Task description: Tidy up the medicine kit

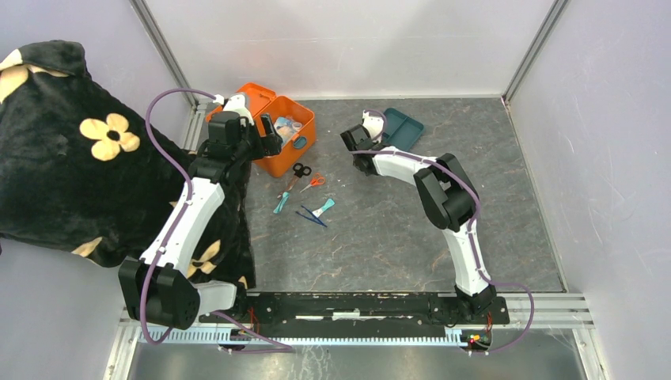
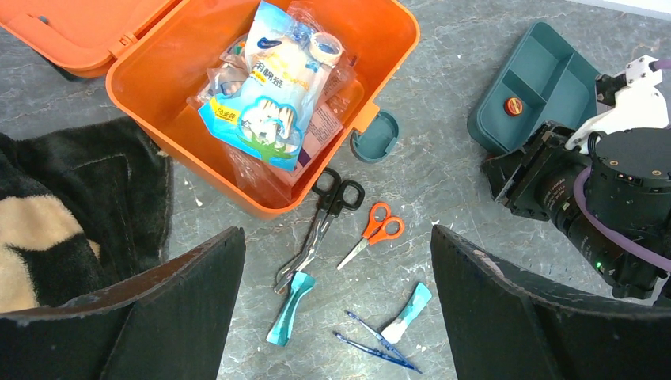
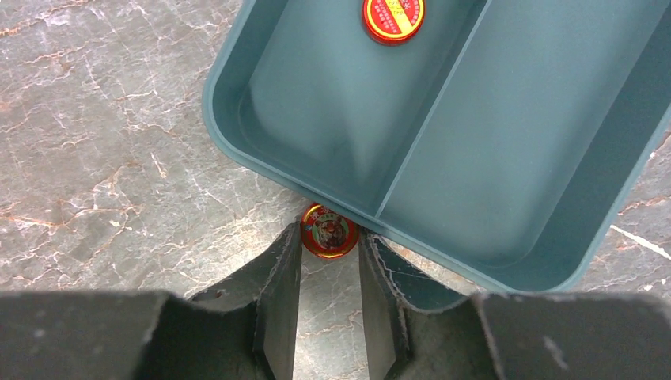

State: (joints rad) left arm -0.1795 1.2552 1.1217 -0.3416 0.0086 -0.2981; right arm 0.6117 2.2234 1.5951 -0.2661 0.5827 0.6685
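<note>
On the far left lies a black blanket [image 1: 79, 158] with yellow flowers. Next to it sits the medicine kit [image 1: 294, 150], an orange box near the back left of the grey table [image 1: 380, 237]. Its lid [image 2: 79, 28] is flipped open and soft bags [image 2: 269, 95] are piled inside. The left gripper [image 2: 336, 237] hangs over the near side of the box with its two fingers spread wide, holding nothing. On the table just in front of the box lie black scissors [image 2: 320, 226], orange scissors [image 2: 373, 232], a small teal tool [image 2: 286, 309], blue tweezers [image 2: 378, 346] and a little teal and white piece [image 2: 407, 311]. Further right, the right gripper [image 3: 330, 247] points down at the table and pinches a small red tin [image 3: 328, 231] between its fingertips. This tin sits right against the outside wall of the teal tray [image 3: 514, 158]. A second red tin [image 3: 393, 16] lies inside one of the tray's two parts.
</note>
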